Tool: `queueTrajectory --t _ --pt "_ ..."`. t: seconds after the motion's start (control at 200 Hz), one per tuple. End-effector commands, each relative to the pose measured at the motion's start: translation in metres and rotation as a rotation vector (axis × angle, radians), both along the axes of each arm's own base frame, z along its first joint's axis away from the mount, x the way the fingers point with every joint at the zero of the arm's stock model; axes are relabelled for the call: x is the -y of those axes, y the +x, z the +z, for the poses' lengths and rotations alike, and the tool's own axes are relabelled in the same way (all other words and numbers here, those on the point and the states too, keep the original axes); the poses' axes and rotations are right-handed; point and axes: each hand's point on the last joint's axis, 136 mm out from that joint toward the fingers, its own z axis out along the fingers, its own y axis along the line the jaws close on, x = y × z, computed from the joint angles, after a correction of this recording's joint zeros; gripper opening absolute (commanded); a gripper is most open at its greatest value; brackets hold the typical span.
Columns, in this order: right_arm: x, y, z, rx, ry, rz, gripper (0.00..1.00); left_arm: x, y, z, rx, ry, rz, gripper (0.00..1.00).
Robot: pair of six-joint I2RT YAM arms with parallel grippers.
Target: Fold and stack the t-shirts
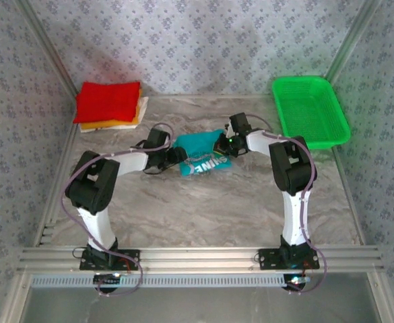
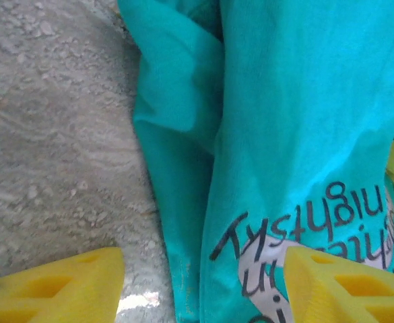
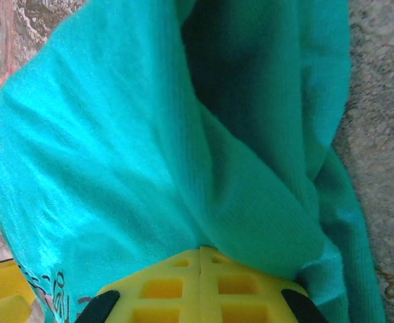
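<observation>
A teal t-shirt (image 1: 202, 152) with white lettering lies folded in the middle of the table. My left gripper (image 1: 177, 156) sits at its left end. In the left wrist view this gripper (image 2: 203, 286) is open, its yellow fingers (image 2: 55, 286) straddling the shirt's (image 2: 298, 101) printed edge, one over bare table. My right gripper (image 1: 226, 144) is at the shirt's right end. Seen from the right wrist, it (image 3: 200, 252) is shut, with a fold of teal cloth (image 3: 116, 148) bunched at its tips. A stack of folded t-shirts (image 1: 109, 102), red over orange-yellow and white, lies at the back left.
A bright green mesh basket (image 1: 310, 111) stands at the back right. Patterned walls and metal frame posts close in the marble table (image 1: 203, 208) on three sides. Bare tabletop stretches in front of the teal shirt, towards the arm bases.
</observation>
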Motion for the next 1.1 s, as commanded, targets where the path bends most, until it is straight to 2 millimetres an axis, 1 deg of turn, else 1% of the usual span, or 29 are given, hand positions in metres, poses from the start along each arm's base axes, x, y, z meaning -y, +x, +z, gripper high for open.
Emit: queueTrajectory --t 0.0,0.185,0.285,0.34,0.39,0.465,0.545,0.585,0.665,0.729,0.814,0.869,0.884,0.929,0.969,1.024,1.049,1.064,1.099 --pt "0.018 -0.015 -0.037 -0.105 -0.053 -0.059 0.00 0.017 0.005 -0.003 -0.013 -0.039 -0.028 0.64" --pt "0.016 -0.014 -0.037 -0.102 -0.038 -0.062 0.00 0.045 0.013 -0.009 -0.014 -0.054 -0.079 0.61" --pt "0.016 -0.014 -0.039 -0.105 -0.032 -0.066 0.00 0.060 0.018 -0.004 0.004 -0.076 -0.097 0.58" --pt "0.016 -0.014 -0.040 -0.104 -0.032 -0.065 0.00 0.069 0.020 0.001 0.009 -0.079 -0.113 0.54" --pt "0.016 -0.015 -0.041 -0.109 -0.033 -0.067 0.00 0.073 0.022 0.004 0.012 -0.073 -0.120 0.53" --pt "0.016 -0.015 -0.040 -0.107 -0.025 -0.069 0.00 0.075 0.023 0.005 0.016 -0.062 -0.121 0.50" --pt "0.015 -0.015 -0.038 -0.104 -0.021 -0.069 0.00 0.071 0.024 0.001 0.013 -0.049 -0.110 0.42" --pt "0.015 -0.014 -0.036 -0.101 -0.018 -0.068 0.00 0.069 0.024 0.001 0.011 -0.047 -0.107 0.35" --pt "0.014 -0.014 -0.034 -0.098 -0.012 -0.068 0.00 0.063 0.025 -0.001 0.011 -0.032 -0.089 0.18" --pt "0.013 -0.013 -0.031 -0.094 -0.002 -0.067 0.00 0.058 0.026 0.000 0.015 -0.010 -0.079 0.00" --pt "0.009 -0.013 -0.023 -0.087 0.019 -0.059 0.00 0.048 0.028 0.004 0.029 0.035 -0.070 0.00" --pt "0.004 -0.012 -0.011 -0.072 0.053 -0.042 0.00 0.040 0.030 0.007 0.038 0.069 -0.064 0.00" --pt "0.003 -0.011 -0.006 -0.067 0.065 -0.040 0.02 0.038 0.030 0.008 0.041 0.079 -0.065 0.00" --pt "-0.005 -0.011 0.011 -0.043 0.118 -0.019 0.18 0.029 0.033 0.012 0.051 0.115 -0.065 0.00" --pt "-0.012 -0.009 0.033 -0.002 0.195 0.004 0.29 0.018 0.036 0.017 0.065 0.163 -0.068 0.00" --pt "-0.019 -0.002 0.076 0.108 0.338 0.024 0.38 0.005 0.039 0.026 0.093 0.233 -0.098 0.00" --pt "-0.019 0.002 0.096 0.160 0.390 0.022 0.42 -0.002 0.041 0.030 0.104 0.271 -0.109 0.00" --pt "-0.016 -0.003 0.100 0.166 0.412 0.019 0.44 -0.007 0.042 0.032 0.110 0.297 -0.115 0.00" --pt "-0.014 -0.004 0.123 0.225 0.462 0.025 0.49 -0.018 0.046 0.038 0.131 0.356 -0.128 0.00"
